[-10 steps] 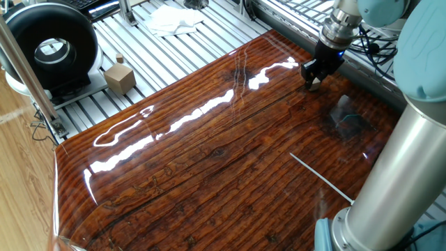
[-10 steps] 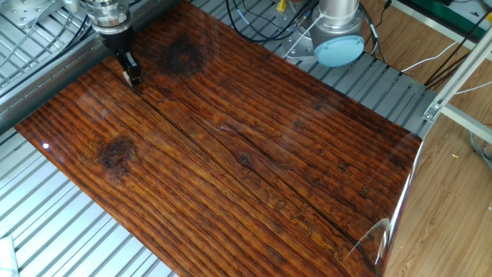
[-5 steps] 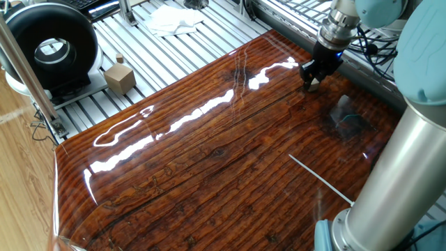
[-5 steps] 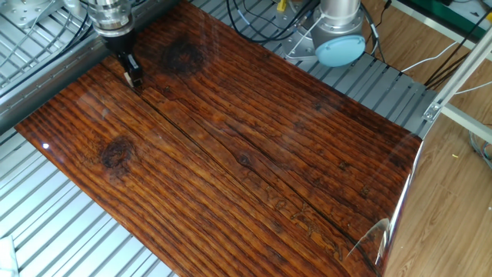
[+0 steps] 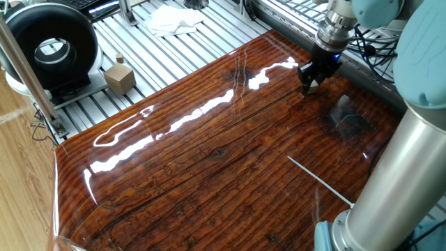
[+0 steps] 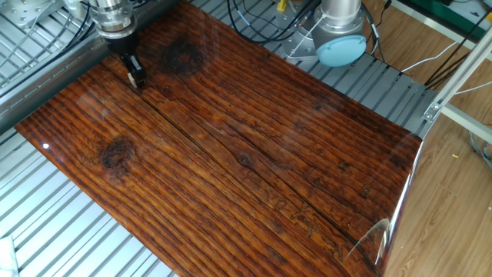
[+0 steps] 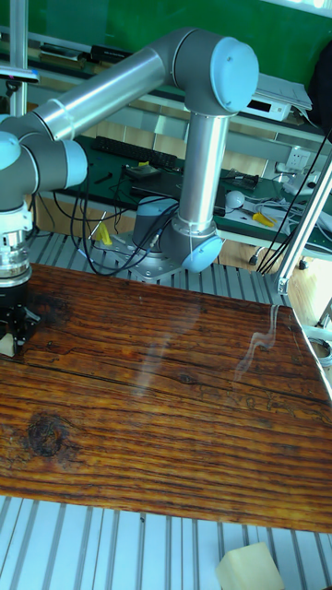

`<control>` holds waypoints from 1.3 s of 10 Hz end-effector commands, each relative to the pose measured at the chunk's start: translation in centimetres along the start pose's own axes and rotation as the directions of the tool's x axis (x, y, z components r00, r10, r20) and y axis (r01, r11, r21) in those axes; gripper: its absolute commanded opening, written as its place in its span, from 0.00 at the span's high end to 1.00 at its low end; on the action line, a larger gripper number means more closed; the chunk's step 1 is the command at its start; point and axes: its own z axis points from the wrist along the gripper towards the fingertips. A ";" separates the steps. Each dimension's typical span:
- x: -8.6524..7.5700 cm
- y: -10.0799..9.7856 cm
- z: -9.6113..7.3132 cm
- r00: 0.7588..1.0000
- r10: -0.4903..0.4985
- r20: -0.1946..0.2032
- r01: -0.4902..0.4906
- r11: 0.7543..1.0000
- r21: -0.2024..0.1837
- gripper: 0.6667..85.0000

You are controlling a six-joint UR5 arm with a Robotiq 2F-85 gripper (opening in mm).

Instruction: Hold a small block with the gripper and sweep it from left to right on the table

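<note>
Gripping tight, the black gripper (image 5: 313,83) has the small block (image 5: 315,86) pinched between its jaws, the tiny pale wooden cube sitting low at the fingertips, right on the table (image 5: 209,160), glossy, reddish-brown, striped with grain.

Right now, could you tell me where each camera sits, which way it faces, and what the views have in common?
One fixed view: high beside the arm's base, looking across the table toward the black fan; a big arm link fills the right edge.
The other fixed view: high opposite, facing the robot base; only wrist and base show.
Tall fixed view: low at the table's long side, facing the whole arm.
All three share the gripper holding the block at one table end.
</note>
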 end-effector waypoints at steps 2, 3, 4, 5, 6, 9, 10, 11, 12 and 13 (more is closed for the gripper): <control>0.3 1.0 -1.0 1.000 0.025 -0.011 -0.025 1.000 -0.007 1.00; 0.4 1.3 -1.1 0.999 0.029 -0.014 -0.029 1.000 -0.011 1.00; 0.4 1.3 -0.6 1.000 0.028 -0.009 -0.028 1.000 0.004 1.00; 0.4 1.3 0.2 1.000 0.027 -0.002 -0.027 0.999 0.018 1.00; 1.1 0.1 0.5 0.999 0.013 -0.030 -0.011 0.998 0.064 1.00; 2.3 -0.2 -1.3 0.996 -0.014 -0.083 0.023 0.994 0.105 1.00; 2.5 0.5 -2.4 0.995 -0.008 -0.095 0.018 0.995 0.103 1.00; 2.3 1.3 -2.5 0.997 -0.013 -0.082 0.021 0.995 0.097 1.00; 2.2 1.4 -2.2 0.997 -0.024 -0.077 0.032 0.995 0.096 1.00; 2.0 1.3 -2.0 0.997 -0.040 -0.072 0.047 0.994 0.096 1.00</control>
